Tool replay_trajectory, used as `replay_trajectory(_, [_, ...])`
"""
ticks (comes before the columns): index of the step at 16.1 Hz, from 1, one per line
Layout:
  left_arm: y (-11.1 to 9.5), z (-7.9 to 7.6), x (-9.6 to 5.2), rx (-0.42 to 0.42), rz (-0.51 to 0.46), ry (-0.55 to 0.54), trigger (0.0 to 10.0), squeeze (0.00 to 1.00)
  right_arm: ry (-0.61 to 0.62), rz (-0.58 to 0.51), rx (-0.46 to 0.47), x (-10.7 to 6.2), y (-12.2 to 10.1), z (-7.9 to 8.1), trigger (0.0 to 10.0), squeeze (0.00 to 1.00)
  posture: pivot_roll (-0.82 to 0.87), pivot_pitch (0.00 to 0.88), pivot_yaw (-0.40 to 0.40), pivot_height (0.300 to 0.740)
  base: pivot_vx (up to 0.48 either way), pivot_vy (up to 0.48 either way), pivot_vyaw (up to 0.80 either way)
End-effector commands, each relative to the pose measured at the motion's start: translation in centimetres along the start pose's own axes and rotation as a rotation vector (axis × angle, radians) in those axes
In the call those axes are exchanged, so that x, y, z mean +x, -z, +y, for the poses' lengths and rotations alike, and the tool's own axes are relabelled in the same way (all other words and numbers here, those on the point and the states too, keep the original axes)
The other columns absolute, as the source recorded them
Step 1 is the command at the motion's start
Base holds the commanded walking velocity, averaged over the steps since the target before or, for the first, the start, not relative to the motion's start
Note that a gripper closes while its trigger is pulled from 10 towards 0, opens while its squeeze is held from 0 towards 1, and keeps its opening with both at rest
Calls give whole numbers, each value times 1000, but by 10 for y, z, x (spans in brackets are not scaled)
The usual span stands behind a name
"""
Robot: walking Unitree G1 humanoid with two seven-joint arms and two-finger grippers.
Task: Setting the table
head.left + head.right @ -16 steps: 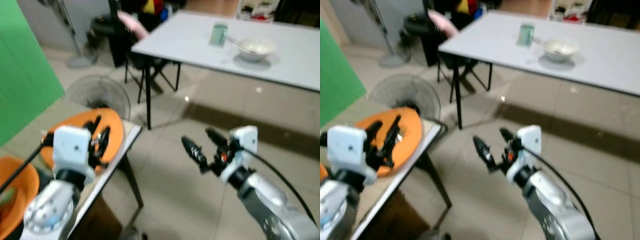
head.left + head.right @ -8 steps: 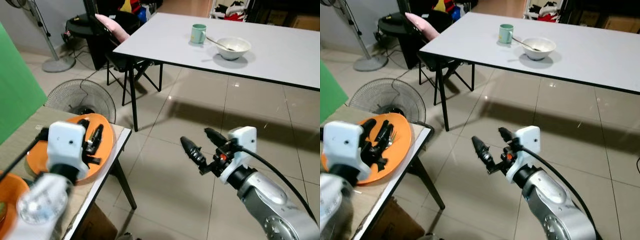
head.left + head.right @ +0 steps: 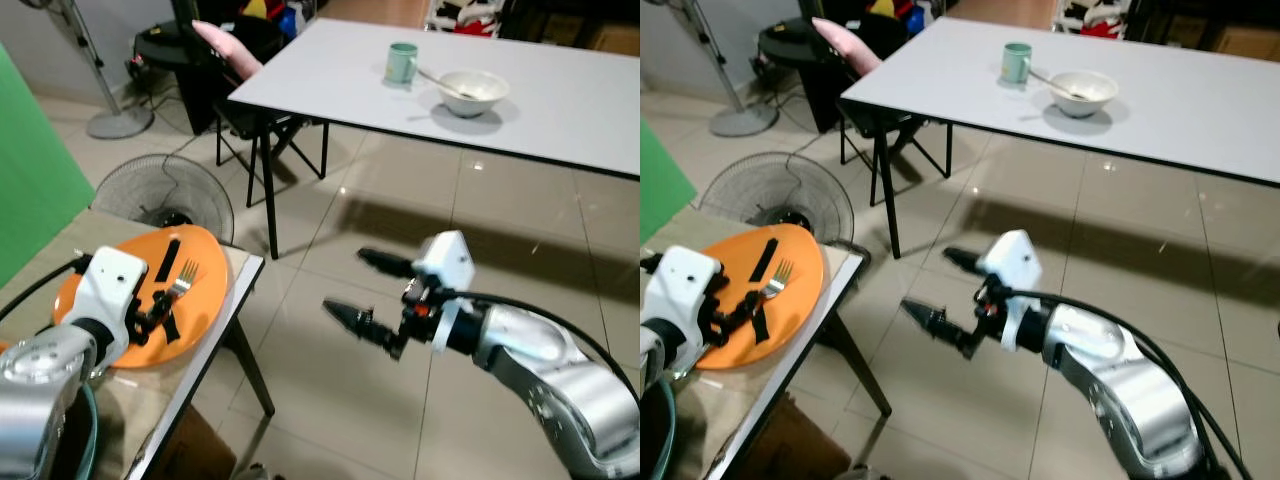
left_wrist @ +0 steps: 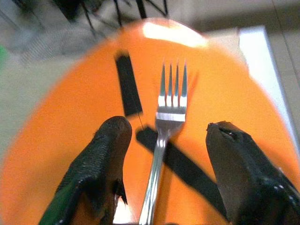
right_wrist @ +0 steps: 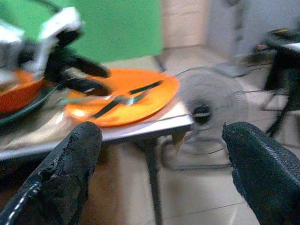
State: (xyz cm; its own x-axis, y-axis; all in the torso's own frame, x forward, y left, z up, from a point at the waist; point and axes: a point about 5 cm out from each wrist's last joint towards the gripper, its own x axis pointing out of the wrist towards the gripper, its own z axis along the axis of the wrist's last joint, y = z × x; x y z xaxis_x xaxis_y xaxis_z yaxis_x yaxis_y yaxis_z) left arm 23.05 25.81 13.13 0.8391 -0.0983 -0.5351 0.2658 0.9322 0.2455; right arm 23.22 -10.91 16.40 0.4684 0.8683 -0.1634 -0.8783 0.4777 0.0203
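An orange plate (image 3: 207,268) lies on a small table (image 3: 243,268) at my left, with a silver fork (image 3: 180,279) and black strips (image 3: 168,257) on it. My left gripper (image 3: 157,312) hangs low over the plate, open. In the left wrist view the fork (image 4: 169,103) has its handle running between the two fingers (image 4: 101,164) without touching them. My right gripper (image 3: 345,280) is open and holds nothing, out over the tiled floor and pointing left toward the small table. Its wrist view looks across at the plate (image 5: 145,96).
A white dining table (image 3: 560,110) stands at the back with a green mug (image 3: 402,62) and a white bowl (image 3: 474,90) holding a spoon. A floor fan (image 3: 165,195) lies beside the small table. Behind it stands a chair with a pink cushion (image 3: 225,42). A green screen (image 3: 30,170) is at far left.
The camera view has shifted. My left gripper has come down over the plate, straddling the fork. My right gripper has swung left and turned to point at the small table.
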Motion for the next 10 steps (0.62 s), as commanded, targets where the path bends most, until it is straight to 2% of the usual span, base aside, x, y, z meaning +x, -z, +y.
replay_trajectory(1, [4, 6, 3, -4, 29, 24, 10000, 0, -64, -1, -14, 3, -2, 1, 10000, 1000, -27, 24, 55, 740, 0, 0, 0])
replay_trajectory(2, [5, 11, 5, 14, 49, 16, 10000, 0, -97, 14, -27, 4, -2, 1, 10000, 1000, -28, 20, 56, 740, 0, 0, 0])
replay_trajectory(5, [7, 14, 9, -10, 70, 131, 10000, 0, -174, 36, -38, 7, -3, 0, 10000, 1000, -27, 22, 57, 740, 0, 0, 0])
replay_trajectory(6, [11, 15, 10, 1, 94, 161, 4392, 0, -189, 46, -46, 7, -2, 0, 10000, 1000, -27, 22, 57, 740, 0, 0, 0])
replay_trajectory(7, [15, 18, 12, 18, 116, 167, 2235, 0, -201, 54, -52, 8, -1, -1, 10000, 1000, -27, 22, 57, 740, 0, 0, 0])
replay_trajectory(8, [15, 17, 14, -1, 113, 207, 0, 0, -206, 58, -54, 8, -1, -2, 10000, 1000, -24, 27, 51, 740, 0, 0, 0])
replay_trajectory(10, [18, 18, 16, 8, 143, 234, 0, 0, -217, 69, -54, 7, 0, -2, 10000, 1000, -27, 29, 53, 740, 0, 0, 0])
